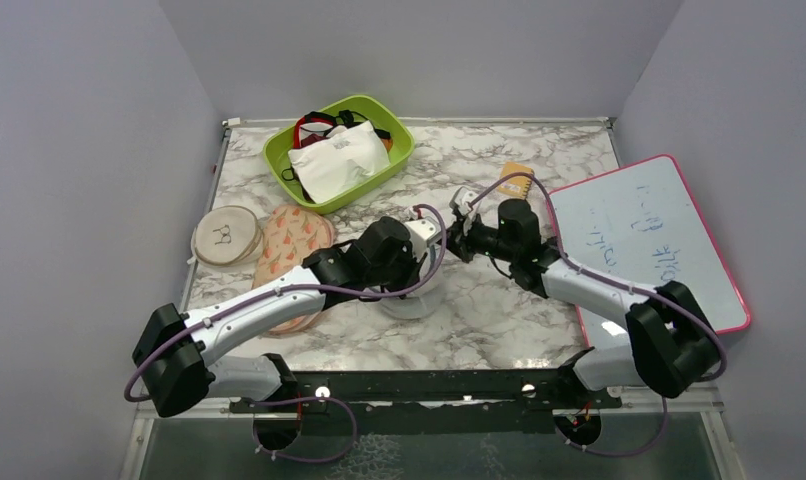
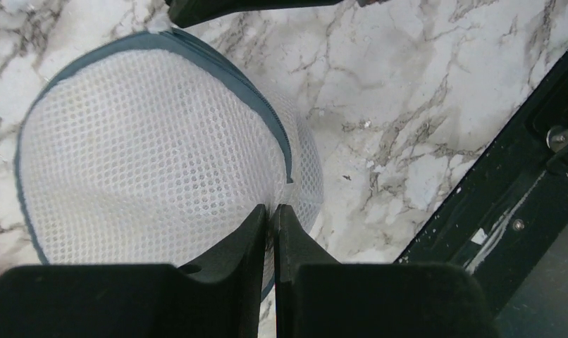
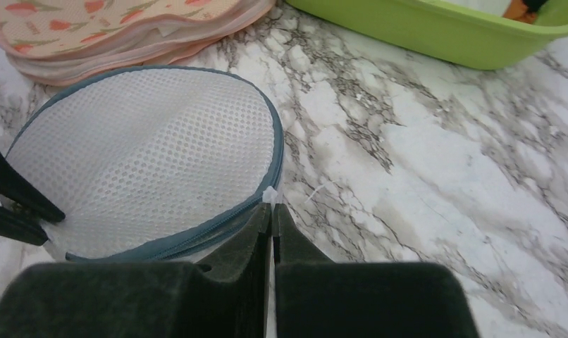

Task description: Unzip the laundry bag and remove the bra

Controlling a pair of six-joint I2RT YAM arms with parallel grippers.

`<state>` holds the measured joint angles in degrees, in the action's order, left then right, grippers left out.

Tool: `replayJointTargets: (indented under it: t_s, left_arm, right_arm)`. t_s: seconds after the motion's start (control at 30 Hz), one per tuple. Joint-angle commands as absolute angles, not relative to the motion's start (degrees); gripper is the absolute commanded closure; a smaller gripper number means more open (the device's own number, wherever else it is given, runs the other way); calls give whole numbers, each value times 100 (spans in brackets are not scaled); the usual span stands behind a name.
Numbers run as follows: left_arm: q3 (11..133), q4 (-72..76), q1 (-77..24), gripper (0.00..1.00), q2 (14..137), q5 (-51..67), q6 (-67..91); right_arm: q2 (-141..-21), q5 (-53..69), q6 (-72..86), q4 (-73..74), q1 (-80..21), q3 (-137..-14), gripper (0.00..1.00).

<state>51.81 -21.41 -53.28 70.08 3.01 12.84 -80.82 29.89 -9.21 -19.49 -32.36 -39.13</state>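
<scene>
The laundry bag (image 1: 415, 303) is a round white mesh pouch with a grey-blue zip band, held up above the marble table; it also fills the left wrist view (image 2: 147, 141) and right wrist view (image 3: 147, 155). My left gripper (image 2: 273, 208) is shut, pinching the mesh at one edge (image 1: 404, 280). On the opposite rim my right gripper (image 3: 271, 205) is shut on the small white zip pull (image 3: 270, 195), with that gripper (image 1: 452, 245) beside the bag. The left fingers (image 3: 17, 201) show at the bag's left edge in the right wrist view. The zip band looks closed. The bra is hidden.
A green bin (image 1: 394, 158) with a white pouch (image 1: 337, 160) and straps stands at the back. Peach printed pouches (image 1: 294, 240) and a beige disc (image 1: 225, 235) lie left of the bag. A pink-rimmed whiteboard (image 1: 649, 240) lies right. The black rail (image 2: 507, 197) marks the near edge.
</scene>
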Motion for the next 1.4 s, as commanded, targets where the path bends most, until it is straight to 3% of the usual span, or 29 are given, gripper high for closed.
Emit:
replayJointTargets:
  t_s: [0.0,0.3,0.5,0.63,0.73,0.83,0.97,1.13,1.27,1.37]
  left_arm:
    - [5649,-2591,-5353,100,7268,-142,761]
    - [5208,-2920,-5353,100,6936,-43,1250]
    - [4652,-2709,-5353,100,6280,303,1457]
    - [4488,-2740,-5353,100,6018,163,1441]
    - [4456,-2750,-5353,99,5965,106,1628]
    - [4524,-2710,-5353,92,5990,52,1878]
    - [4854,-2645,-5353,64,6058,-111,2197]
    - [5533,-2641,-5353,38,6371,-203,2150]
    - [5984,-2637,-5353,37,6797,-527,2172]
    - [6186,-2708,-5353,43,7171,-900,2286]
  right_arm:
    - [-7448,2197,-617,-2123,-3113,-3587,99]
    - [-6366,2674,-191,-1515,-3110,-2976,99]
    - [-6370,3103,834,-1221,-3105,-3161,99]
    - [-6805,3282,1071,-667,-3103,-3613,75]
    - [-7080,3509,1156,-654,-3103,-3725,66]
    - [-7461,3909,1637,-1199,-3111,-3576,64]
    - [-7802,4015,2299,-1721,-3111,-3315,64]
    - [-8191,4359,2883,-2195,-3156,-3186,64]
    - [-8261,4546,3446,-2976,-3300,-2956,65]
    - [-8302,4578,3864,-3532,-3485,-2790,66]
